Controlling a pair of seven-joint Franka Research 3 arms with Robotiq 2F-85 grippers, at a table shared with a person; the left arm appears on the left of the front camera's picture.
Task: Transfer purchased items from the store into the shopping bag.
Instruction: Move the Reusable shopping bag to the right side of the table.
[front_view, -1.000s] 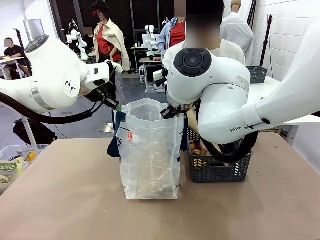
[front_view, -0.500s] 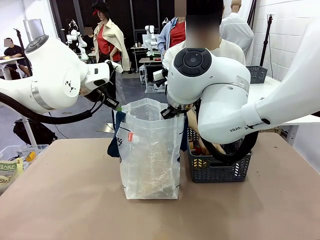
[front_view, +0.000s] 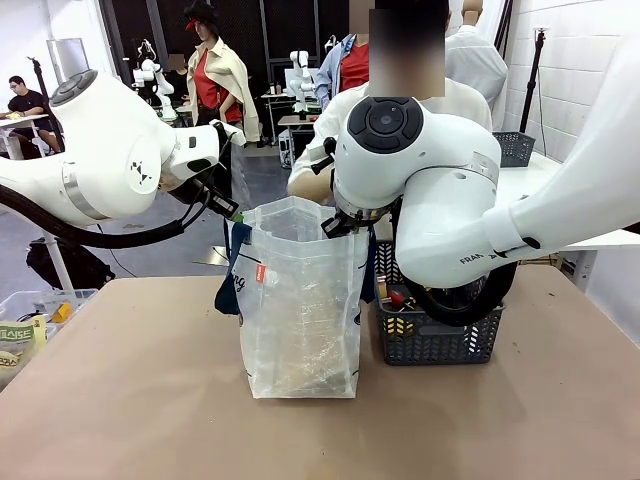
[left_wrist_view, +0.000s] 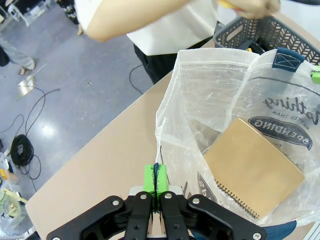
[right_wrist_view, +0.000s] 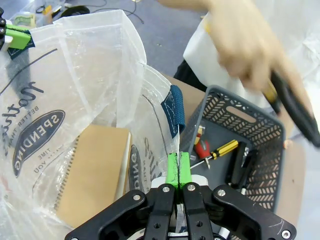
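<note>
Left gripper (left_wrist_view: 156, 175): jaws pinched flat on one rim of the shopping bag (front_view: 300, 310), at a navy strap.
Right gripper (right_wrist_view: 178, 162): likewise clamped on the opposite rim, just below the other strap end.
Between them I hold the mouth spread. The bag stands on the table (front_view: 150, 420), just beside the grey basket (front_view: 440, 345).
Contents, bag: one spiral notebook (left_wrist_view: 252, 167), tan cover, leaning against the wall.
Contents, basket: yellow-handled screwdriver (right_wrist_view: 220, 149), red-handled tool (right_wrist_view: 202, 149), dark items I cannot identify.
Person's hand (right_wrist_view: 245, 45): above the basket, gripping a long dark tool, blurred.
Risks, as I judge them:
- The thin film could slip from either pinch and let the mouth sag shut.
- A pointed tool dropped in could pierce the plastic or snag the rim.
- The person's hand is close to my right gripper, so any twitch there risks a knock.
</note>
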